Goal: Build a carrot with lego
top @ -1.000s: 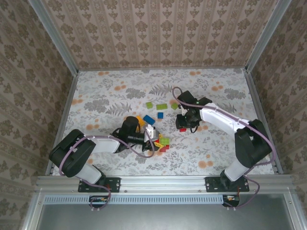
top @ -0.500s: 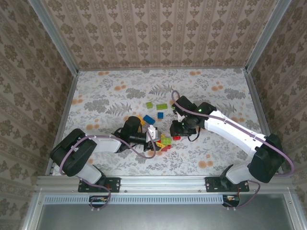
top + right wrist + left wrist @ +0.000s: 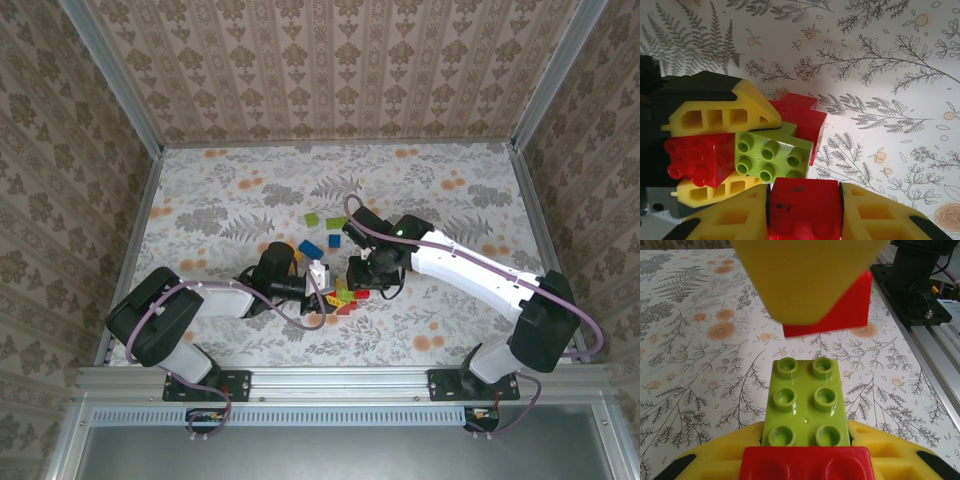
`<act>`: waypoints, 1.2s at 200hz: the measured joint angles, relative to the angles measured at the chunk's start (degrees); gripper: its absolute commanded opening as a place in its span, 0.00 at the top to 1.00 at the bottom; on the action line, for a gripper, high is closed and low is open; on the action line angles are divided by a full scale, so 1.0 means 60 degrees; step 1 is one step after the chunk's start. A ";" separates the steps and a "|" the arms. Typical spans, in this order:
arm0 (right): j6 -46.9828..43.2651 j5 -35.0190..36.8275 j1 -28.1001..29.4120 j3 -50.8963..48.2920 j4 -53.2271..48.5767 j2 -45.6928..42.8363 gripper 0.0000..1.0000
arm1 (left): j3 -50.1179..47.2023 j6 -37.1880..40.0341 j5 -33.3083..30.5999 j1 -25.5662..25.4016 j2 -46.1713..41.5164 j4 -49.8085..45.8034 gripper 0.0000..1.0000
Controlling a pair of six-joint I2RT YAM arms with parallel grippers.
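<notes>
My left gripper [image 3: 321,284] [image 3: 807,440] is shut on joined lego bricks: an oblong green brick [image 3: 807,395] [image 3: 772,155] with a red brick [image 3: 805,466] [image 3: 700,155] on its near end and more red under it. My right gripper [image 3: 358,278] [image 3: 805,200] is shut on a red brick [image 3: 805,205] [image 3: 842,310]. It hangs just beyond the green brick's free end, close to it and a little above. Whether the two touch I cannot tell. The carrot is in view, part-built.
Loose bricks lie behind the grippers: two green [image 3: 311,219] [image 3: 337,223], two blue [image 3: 310,249] [image 3: 334,240] and an orange one [image 3: 290,245]. The right arm's base [image 3: 920,285] stands near the table's edge.
The right gripper has moved left and nearer with its red brick, up to the left gripper's green brick. The left gripper has hardly moved.
</notes>
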 measured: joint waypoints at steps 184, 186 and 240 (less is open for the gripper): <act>0.1177 0.0911 0.0426 -0.0106 0.0200 0.0215 0.70 | 0.0135 0.0036 -0.0149 -0.0051 0.0142 0.0051 0.71; 0.1195 0.0922 0.0426 -0.0106 0.0215 0.0215 0.70 | 0.0135 0.0036 -0.0149 -0.0051 0.0142 0.0051 0.71; 0.1486 0.1188 0.0444 -0.0153 0.0474 0.0284 0.70 | 0.0135 0.0036 -0.0186 -0.0084 0.0142 0.0051 0.71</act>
